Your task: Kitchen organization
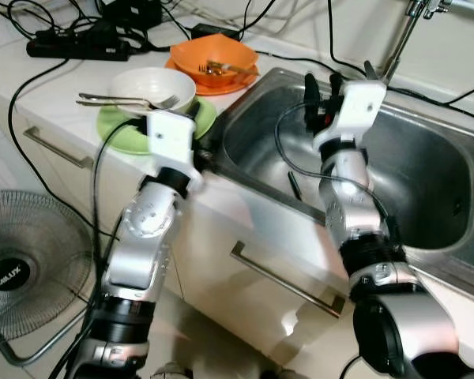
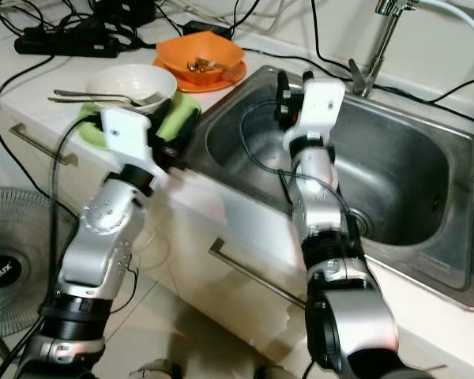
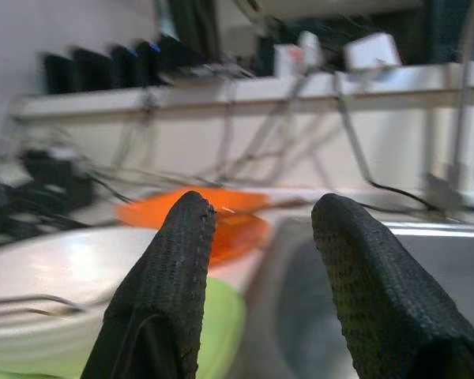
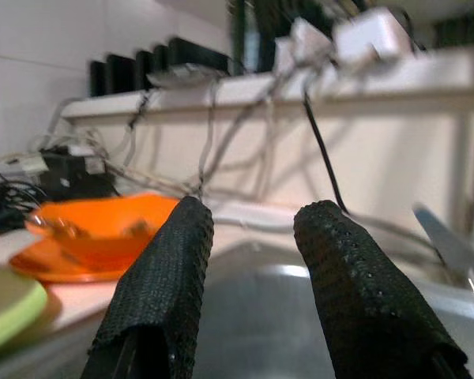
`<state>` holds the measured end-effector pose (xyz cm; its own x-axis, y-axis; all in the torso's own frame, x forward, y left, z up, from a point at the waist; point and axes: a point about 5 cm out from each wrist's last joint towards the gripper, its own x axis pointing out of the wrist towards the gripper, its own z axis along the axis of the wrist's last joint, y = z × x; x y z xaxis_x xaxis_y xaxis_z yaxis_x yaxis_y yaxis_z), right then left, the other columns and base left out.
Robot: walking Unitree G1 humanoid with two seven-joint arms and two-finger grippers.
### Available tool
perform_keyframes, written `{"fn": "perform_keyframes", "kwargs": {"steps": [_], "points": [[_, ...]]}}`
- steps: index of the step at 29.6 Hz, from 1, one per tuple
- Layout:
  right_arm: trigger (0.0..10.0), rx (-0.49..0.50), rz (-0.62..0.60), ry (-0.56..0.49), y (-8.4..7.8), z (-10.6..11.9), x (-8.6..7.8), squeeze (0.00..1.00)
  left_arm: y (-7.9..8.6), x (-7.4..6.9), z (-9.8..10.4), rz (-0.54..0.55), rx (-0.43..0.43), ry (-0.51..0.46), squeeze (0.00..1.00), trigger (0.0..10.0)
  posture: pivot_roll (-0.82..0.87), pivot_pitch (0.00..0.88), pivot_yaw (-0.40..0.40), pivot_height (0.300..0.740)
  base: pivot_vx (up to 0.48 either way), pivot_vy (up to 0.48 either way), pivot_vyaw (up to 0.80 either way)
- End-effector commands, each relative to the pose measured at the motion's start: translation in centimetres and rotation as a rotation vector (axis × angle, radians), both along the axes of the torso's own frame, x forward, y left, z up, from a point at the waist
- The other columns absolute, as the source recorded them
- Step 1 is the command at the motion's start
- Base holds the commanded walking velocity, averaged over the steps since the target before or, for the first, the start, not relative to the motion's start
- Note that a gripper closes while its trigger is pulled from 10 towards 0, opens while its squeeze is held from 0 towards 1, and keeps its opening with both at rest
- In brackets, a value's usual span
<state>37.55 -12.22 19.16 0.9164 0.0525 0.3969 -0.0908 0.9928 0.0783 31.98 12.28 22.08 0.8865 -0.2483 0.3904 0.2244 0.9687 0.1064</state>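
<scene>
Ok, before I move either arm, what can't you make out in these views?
- Sink floor near its left wall: head views, right arm covers it.
- Green plate: left tool and white bowl cover much of it.
- Orange bowl contents: too small; wrist views blurred.
- Tap: top cut off by the frame edge.

Fan (image 1: 24,268) cut off at the edge; green plate (image 1: 122,134) partly hidden.

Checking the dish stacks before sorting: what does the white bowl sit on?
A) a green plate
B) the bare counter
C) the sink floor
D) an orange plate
A: the white bowl, with a fork laid across it, rests on the green plate beside the sink.
</scene>
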Motion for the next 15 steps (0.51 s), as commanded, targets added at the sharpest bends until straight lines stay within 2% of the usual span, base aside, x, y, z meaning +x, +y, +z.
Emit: {"fn": "perform_keyframes", "kwargs": {"steps": [1,4,6,7,9,10,15], "points": [[10.0,0.017,-0.009,-0.020,-0.1,-0.1,-0.4,0.00,0.5,-0.4,1.0,0.046,0.006,-0.073,0.00,10.0,0.12,0.087,-0.039,0.740,0.000,0.000,0.00],[10.0,0.016,-0.005,0.008,0.2,-1.1,-0.8,0.00,1.2,-0.6,1.3,0.086,0.012,-0.102,0.00,10.0,0.12,0.091,-0.037,0.740,0.000,0.000,0.00],[10.0,0.016,-0.005,0.046,0.5,-2.4,-1.3,0.00,2.8,-1.0,1.7,0.174,0.019,-0.150,0.00,10.0,0.13,0.097,-0.040,0.740,0.000,0.000,0.00],[10.0,0.016,-0.005,0.046,0.5,-2.4,-1.3,0.00,2.8,-1.0,1.7,0.174,0.019,-0.150,0.00,10.0,0.13,0.097,-0.040,0.740,0.000,0.000,0.00],[10.0,0.023,-0.007,0.060,0.6,-2.9,-1.5,0.00,4.3,-1.4,2.1,0.252,-0.006,-0.182,0.00,10.0,0.14,0.102,-0.042,0.740,0.000,0.000,0.00],[10.0,0.023,-0.007,0.060,0.6,-2.9,-1.5,0.00,4.3,-1.4,2.1,0.252,-0.006,-0.182,0.00,10.0,0.14,0.102,-0.042,0.740,0.000,0.000,0.00],[10.0,0.024,-0.006,0.074,0.7,-3.1,-1.5,0.00,7.2,-1.5,2.0,0.354,-0.051,-0.177,0.00,10.0,0.14,0.104,-0.043,0.740,0.000,0.000,0.00]]}}
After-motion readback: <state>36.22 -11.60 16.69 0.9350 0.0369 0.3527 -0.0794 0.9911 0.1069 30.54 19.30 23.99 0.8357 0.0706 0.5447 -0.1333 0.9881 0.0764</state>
